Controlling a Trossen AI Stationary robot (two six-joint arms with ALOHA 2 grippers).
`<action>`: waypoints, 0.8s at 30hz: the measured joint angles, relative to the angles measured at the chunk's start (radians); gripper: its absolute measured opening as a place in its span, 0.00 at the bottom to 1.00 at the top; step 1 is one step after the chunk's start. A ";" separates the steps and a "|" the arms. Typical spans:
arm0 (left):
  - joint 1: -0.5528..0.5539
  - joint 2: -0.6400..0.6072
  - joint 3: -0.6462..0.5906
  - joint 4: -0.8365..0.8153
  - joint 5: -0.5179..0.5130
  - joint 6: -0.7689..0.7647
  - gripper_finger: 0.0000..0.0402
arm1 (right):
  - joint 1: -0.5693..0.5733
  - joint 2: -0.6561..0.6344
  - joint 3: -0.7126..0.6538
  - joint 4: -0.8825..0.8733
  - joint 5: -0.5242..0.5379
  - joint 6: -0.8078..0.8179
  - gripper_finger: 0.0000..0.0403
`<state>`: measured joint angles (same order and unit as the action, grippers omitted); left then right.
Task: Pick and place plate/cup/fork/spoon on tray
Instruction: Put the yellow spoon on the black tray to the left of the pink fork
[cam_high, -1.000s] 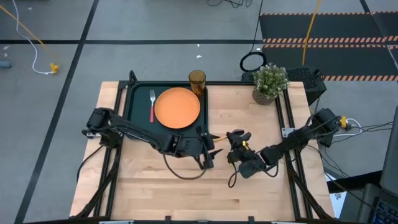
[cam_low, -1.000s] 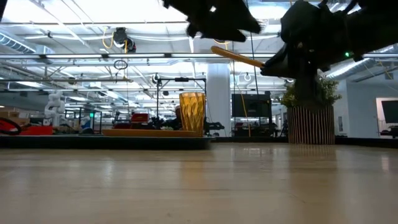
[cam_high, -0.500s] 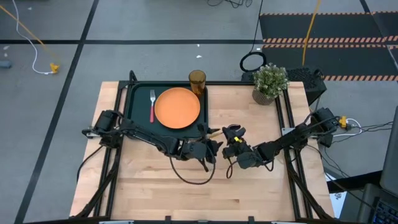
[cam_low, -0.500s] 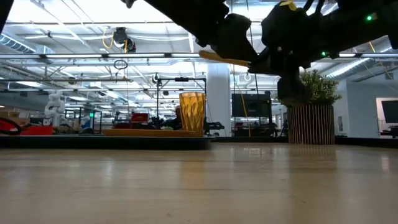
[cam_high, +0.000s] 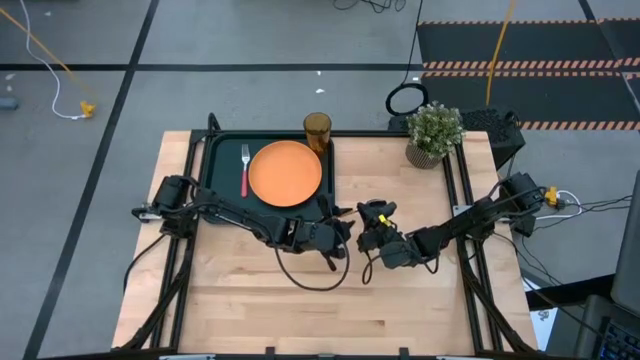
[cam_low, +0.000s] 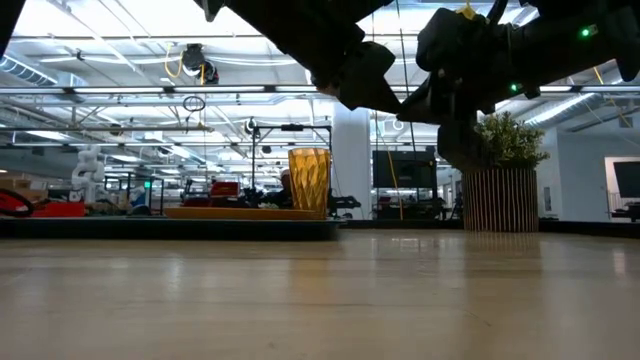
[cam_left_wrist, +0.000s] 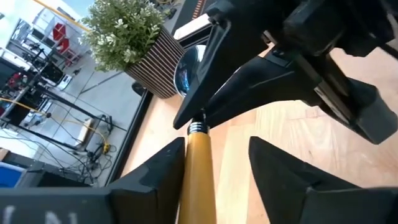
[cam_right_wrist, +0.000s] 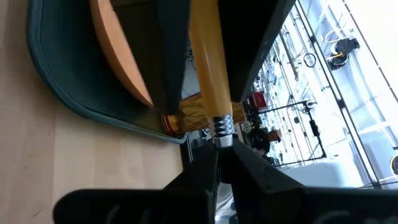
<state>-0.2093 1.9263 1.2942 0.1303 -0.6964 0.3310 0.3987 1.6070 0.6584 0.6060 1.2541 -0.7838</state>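
Note:
The spoon's orange handle (cam_left_wrist: 198, 171) is in the air over the middle of the table, just right of the dark tray (cam_high: 215, 160). My right gripper (cam_right_wrist: 219, 149) is shut on the spoon; its bowl shows past the fingers. My left gripper (cam_left_wrist: 217, 149) is open, with one finger on each side of the handle. The two grippers meet tip to tip in the high view, the left one (cam_high: 340, 225) and the right one (cam_high: 365, 222). The orange plate (cam_high: 285, 172) and the fork (cam_high: 244, 170) lie in the tray. The amber cup (cam_high: 317, 130) stands at the tray's far right corner. My right gripper pinches the spoon between its two fingers at the metal neck (cam_right_wrist: 222, 127), just past the end of the handle. The fingers come about level from the table's right side. The handle (cam_right_wrist: 208, 62) sticks out ahead of them toward my left gripper, clear of the table.
A potted plant (cam_high: 433, 135) stands at the table's far right. The near half of the wooden table (cam_high: 330, 310) is bare. The tray's rim (cam_low: 170, 228) rises a little above the tabletop in the low view.
My right gripper has carried the spoon a little toward the table's left. My left gripper has come up to it, so that its open fingers now stand around the handle. In the low view the handle, seen before between the grippers, is now covered by them.

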 joint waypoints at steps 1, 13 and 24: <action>0.003 0.000 0.000 0.000 0.001 -0.002 0.43 | 0.000 0.000 0.000 -0.001 0.000 0.005 0.03; 0.013 0.000 0.000 -0.004 0.020 -0.019 0.43 | 0.002 0.000 0.000 0.004 -0.057 0.014 0.03; 0.026 0.000 0.001 -0.036 0.019 -0.057 0.33 | 0.002 0.000 0.000 0.002 -0.078 0.023 0.03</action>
<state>-0.1833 1.9261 1.2949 0.0938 -0.6779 0.2739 0.4004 1.6070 0.6582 0.6083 1.1763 -0.7605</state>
